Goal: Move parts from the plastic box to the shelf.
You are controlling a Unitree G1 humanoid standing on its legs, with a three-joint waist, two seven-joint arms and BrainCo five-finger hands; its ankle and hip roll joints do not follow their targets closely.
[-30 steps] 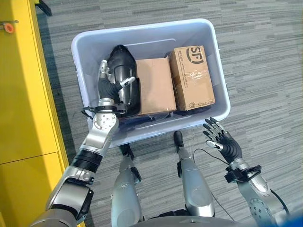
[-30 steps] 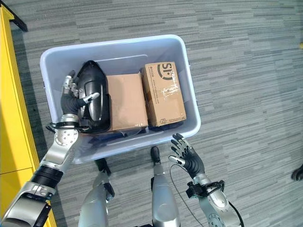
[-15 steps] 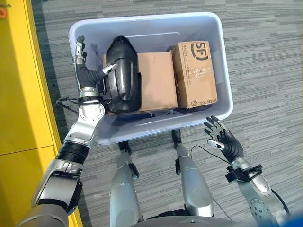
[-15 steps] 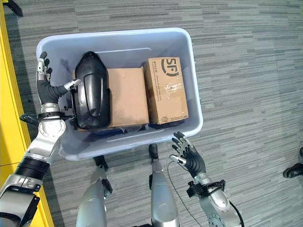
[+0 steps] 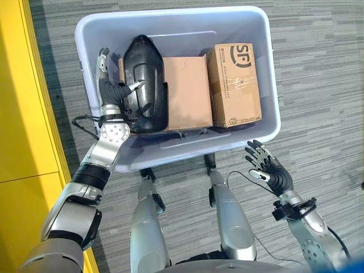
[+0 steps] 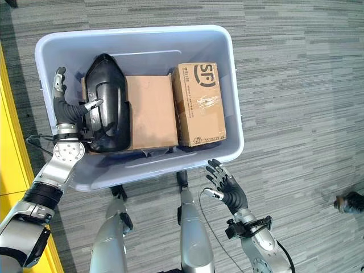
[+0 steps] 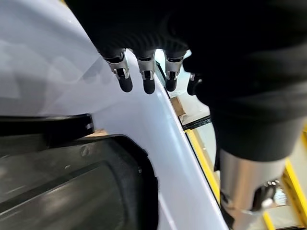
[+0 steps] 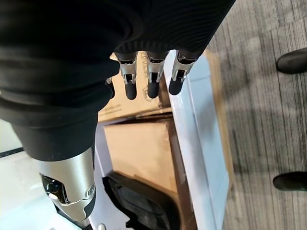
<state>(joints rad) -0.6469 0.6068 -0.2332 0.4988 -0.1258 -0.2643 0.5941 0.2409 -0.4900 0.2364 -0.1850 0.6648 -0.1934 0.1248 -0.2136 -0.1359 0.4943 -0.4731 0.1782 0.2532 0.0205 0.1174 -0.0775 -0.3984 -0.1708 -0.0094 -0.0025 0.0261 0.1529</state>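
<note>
Plastic box (image 5: 85, 40), on grey carpet (image 5: 318, 68), contains: black moulded part (image 5: 143, 85), plain carton (image 5: 187, 91), printed carton (image 5: 234, 85). Left hand (image 5: 108, 85) beside the part, fingers straight. Right hand (image 5: 270, 170) outside the box, fingers spread.

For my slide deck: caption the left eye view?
Left hand reaches into plastic box beside black part; right hand open outside.

My left hand (image 5: 106, 79) has come back in from the plastic box's (image 5: 170, 25) left wall, fingers straight, thumb now lying on the black part (image 5: 143, 85). The black part sits slightly higher in view than a second ago, in the frame's upper left.
</note>
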